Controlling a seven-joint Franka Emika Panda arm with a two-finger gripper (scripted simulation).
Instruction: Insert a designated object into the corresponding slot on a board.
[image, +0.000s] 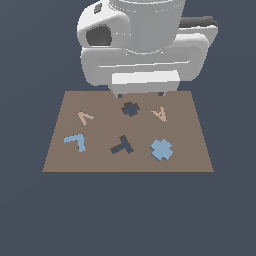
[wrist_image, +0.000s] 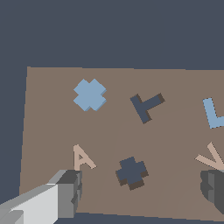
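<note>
Light-blue cross piece lies flat on the brown board, near the board's front edge toward the corner on the exterior view's right, untouched and free of the tool. Its slot, a dark navy cross cutout with notched edges, sits near the board's rear edge, about midway along it, well apart from the piece. Dark T-shaped cutout is in the front row near the middle of the board, between the cross piece and the light-blue L piece, which lies toward the front corner on the exterior view's left. Tan V sits in the rear row on the exterior view's left, tan A in the rear row on the exterior view's right, slot between them. Arm's white body hangs over the rear edge of the board in the exterior view, hiding most of the gripper; only two small dark fingertips poke out below it, just behind the slot. Wrist view shows more: gripper is spread wide, one finger beside the A, the other at the frame edge by the V, slot sitting between them. Nothing is held between the fingers. Wrist view also shows the cross piece toward the board's far side from the fingers, beyond the A, with the T cutout next to it and the L piece cut off by the frame edge. Height of the fingertips above the board: can't tell.
</note>
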